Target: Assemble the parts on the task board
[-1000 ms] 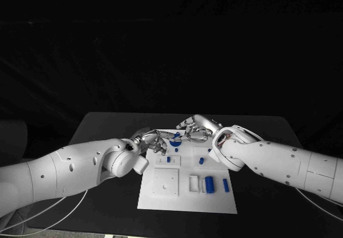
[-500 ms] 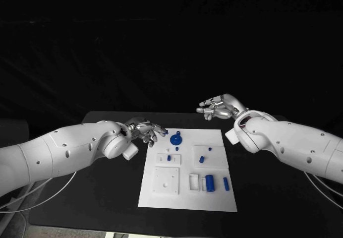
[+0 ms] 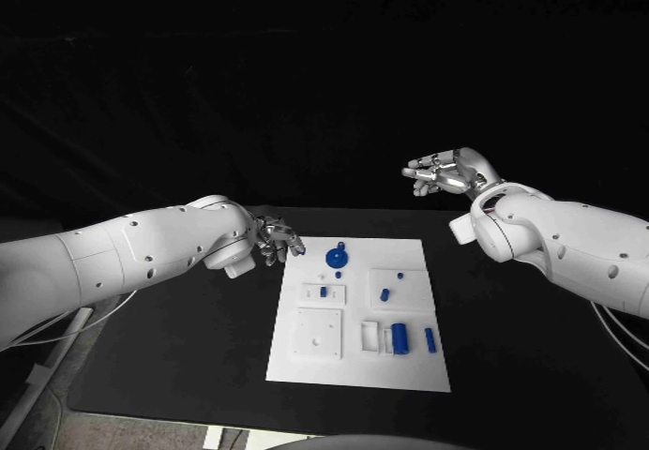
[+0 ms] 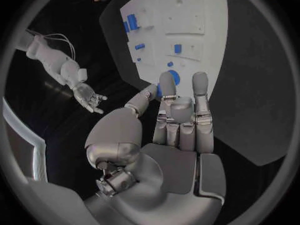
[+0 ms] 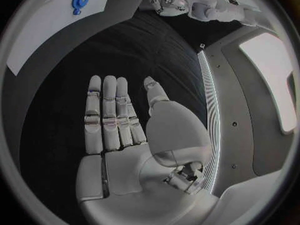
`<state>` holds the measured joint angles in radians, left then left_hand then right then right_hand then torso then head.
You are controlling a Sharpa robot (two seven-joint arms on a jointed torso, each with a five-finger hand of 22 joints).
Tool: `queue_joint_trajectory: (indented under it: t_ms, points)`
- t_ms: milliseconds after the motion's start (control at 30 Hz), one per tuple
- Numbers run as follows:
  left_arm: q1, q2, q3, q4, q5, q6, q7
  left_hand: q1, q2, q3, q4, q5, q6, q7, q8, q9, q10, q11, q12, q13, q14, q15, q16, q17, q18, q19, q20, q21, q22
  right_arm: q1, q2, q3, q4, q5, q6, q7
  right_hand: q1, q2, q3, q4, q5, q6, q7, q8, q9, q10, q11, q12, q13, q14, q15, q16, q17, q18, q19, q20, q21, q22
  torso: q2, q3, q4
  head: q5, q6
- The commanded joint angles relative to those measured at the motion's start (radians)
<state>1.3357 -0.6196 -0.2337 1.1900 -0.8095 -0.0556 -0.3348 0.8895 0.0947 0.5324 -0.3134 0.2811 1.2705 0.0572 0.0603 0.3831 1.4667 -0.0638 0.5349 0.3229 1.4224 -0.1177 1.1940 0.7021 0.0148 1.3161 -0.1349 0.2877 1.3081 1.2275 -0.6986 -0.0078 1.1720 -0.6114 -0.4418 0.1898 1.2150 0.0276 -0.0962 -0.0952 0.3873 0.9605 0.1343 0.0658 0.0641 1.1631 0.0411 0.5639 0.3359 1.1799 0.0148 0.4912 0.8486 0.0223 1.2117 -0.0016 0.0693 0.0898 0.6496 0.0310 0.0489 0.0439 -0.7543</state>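
- While both hands hang clear of the task board [image 3: 354, 370], a small blue part is in the left hand's grasp; the step in hand looks like a pause between placements, though that is a judgement.
- The left hand [image 3: 280, 240] sits left of centre in the head view, just off the board's upper left corner, thumb and finger closed on a small blue part; its wrist view shows the fingers [image 4: 200, 92] bent, the palm bare.
- The right hand [image 3: 446, 173] is raised in the upper right of the frame, well apart from the board; in its own wrist view the fingers [image 5: 103, 112] lie flat and extended, nothing in them.
- On the board, a round blue disc with a knob [image 3: 337, 254] stands near the top edge; a small blue peg [image 3: 322, 292] sits in the left block below it, another blue peg [image 3: 384, 294] to its right; a larger blue cylinder [image 3: 399, 336] and a slim blue pin [image 3: 430, 340] lie in the lower right.
- The next move probably calls for the left hand to come down over the board and place its blue part; which socket it belongs in I cannot tell.
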Motion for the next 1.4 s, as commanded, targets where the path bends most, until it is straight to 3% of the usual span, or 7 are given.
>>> queue_joint_trajectory:
  t_ms: [33, 200, 333, 633, 833, 1100, 1400]
  points:
    - [0.004, 0.021, -0.002, -0.018, -0.153, 0.024, -0.099, 0.004, -0.004, 0.059, 0.026, 0.004, 0.100, -0.072, 0.007, 0.019, 0.043, -0.009, 0.008, -0.001, 0.009, -0.002, 0.008, 0.005, 0.009, 0.004, 0.005, 0.005, 0.018, 0.003, 0.000, 0.002, -0.004, 0.027, 0.027, 0.029, -0.001, 0.010, -0.005, -0.004, 0.007, 0.006, 0.000, -0.002, 0.001, 0.000, -0.001, 0.003, -0.001, -0.001, -0.005, 0.008, 0.000, -0.020, 0.010, -0.001, 0.006, -0.001, -0.005, 0.0042, 0.0020, 0.003, -0.009]
    - [-0.008, 0.045, -0.005, -0.038, -0.189, -0.016, -0.120, 0.010, -0.006, 0.056, 0.026, 0.005, 0.102, -0.072, 0.006, 0.028, 0.044, -0.005, 0.051, -0.004, 0.016, 0.006, 0.057, 0.056, 0.031, 0.001, 0.027, 0.032, 0.020, 0.008, 0.001, 0.004, -0.016, 0.028, 0.028, 0.032, -0.002, 0.009, -0.008, -0.006, 0.016, 0.010, -0.001, -0.002, 0.001, 0.003, -0.003, 0.006, 0.000, 0.002, -0.007, 0.012, 0.001, -0.019, 0.015, -0.003, 0.007, -0.002, -0.008, 0.0048, 0.0033, 0.005, -0.017]
    - [-0.031, 0.061, -0.006, -0.046, -0.206, -0.066, -0.119, 0.007, -0.010, 0.060, 0.026, 0.014, 0.107, -0.074, 0.006, 0.033, 0.045, -0.008, 0.069, -0.006, 0.018, 0.007, 0.076, 0.074, 0.043, -0.002, 0.036, 0.051, 0.020, 0.012, 0.006, 0.004, -0.029, 0.028, 0.030, 0.031, -0.003, 0.010, -0.009, -0.006, 0.021, 0.012, -0.002, -0.003, 0.001, 0.004, -0.003, 0.007, 0.000, 0.003, -0.008, 0.014, 0.002, -0.020, 0.016, -0.003, 0.007, -0.003, -0.009, 0.0048, 0.0027, 0.004, -0.023]
    - [-0.114, 0.098, -0.006, -0.069, -0.221, -0.160, -0.096, 0.003, -0.014, 0.067, 0.025, 0.026, 0.110, -0.075, 0.006, 0.036, 0.045, -0.008, 0.075, -0.007, 0.017, 0.007, 0.085, 0.076, 0.054, -0.004, 0.044, 0.066, 0.020, 0.016, 0.015, 0.004, -0.037, 0.027, 0.035, 0.027, -0.003, 0.012, -0.009, -0.008, 0.034, 0.014, -0.002, -0.003, 0.001, 0.004, -0.004, 0.007, 0.000, 0.002, -0.008, 0.016, 0.003, -0.020, 0.018, -0.004, 0.007, -0.004, -0.006, 0.0034, 0.0044, -0.003, -0.033]
    - [-0.150, 0.110, -0.006, -0.075, -0.239, -0.203, -0.080, 0.004, -0.014, 0.068, 0.025, 0.027, 0.110, -0.075, 0.006, 0.037, 0.045, -0.009, 0.076, -0.007, 0.017, 0.007, 0.086, 0.075, 0.057, -0.004, 0.046, 0.069, 0.019, 0.017, 0.015, 0.004, -0.038, 0.025, 0.038, 0.024, -0.002, 0.012, -0.008, -0.010, 0.041, 0.014, -0.002, -0.003, 0.001, 0.004, -0.004, 0.006, -0.001, 0.002, -0.009, 0.017, 0.003, -0.021, 0.018, -0.005, 0.007, -0.005, -0.006, 0.0037, 0.0051, -0.010, -0.044]
    - [-0.175, 0.134, -0.005, -0.087, -0.261, -0.203, -0.070, 0.004, -0.015, 0.070, 0.025, 0.029, 0.110, -0.075, 0.006, 0.037, 0.045, -0.009, 0.076, -0.007, 0.016, 0.007, 0.089, 0.074, 0.062, -0.006, 0.050, 0.075, 0.019, 0.017, 0.017, 0.004, -0.036, 0.022, 0.042, 0.021, -0.002, 0.012, -0.003, -0.013, 0.059, 0.014, -0.003, -0.003, 0.001, 0.004, -0.005, 0.005, -0.001, 0.002, -0.009, 0.018, 0.003, -0.021, 0.019, -0.005, 0.007, -0.006, -0.007, 0.0036, 0.0016, -0.011, -0.055]
    - [-0.191, 0.159, -0.005, -0.113, -0.279, -0.196, -0.063, 0.005, -0.015, 0.069, 0.026, 0.029, 0.109, -0.075, 0.006, 0.037, 0.045, -0.008, 0.076, -0.008, 0.016, 0.007, 0.089, 0.071, 0.064, -0.008, 0.052, 0.078, 0.018, 0.017, 0.018, 0.004, -0.033, 0.020, 0.046, 0.019, -0.003, 0.011, 0.001, -0.015, 0.063, 0.014, -0.002, -0.003, 0.001, 0.004, -0.005, 0.004, -0.002, 0.001, -0.010, 0.019, 0.003, -0.021, 0.019, -0.006, 0.007, -0.006, -0.007, 0.0048, 0.0020, -0.017, -0.063]
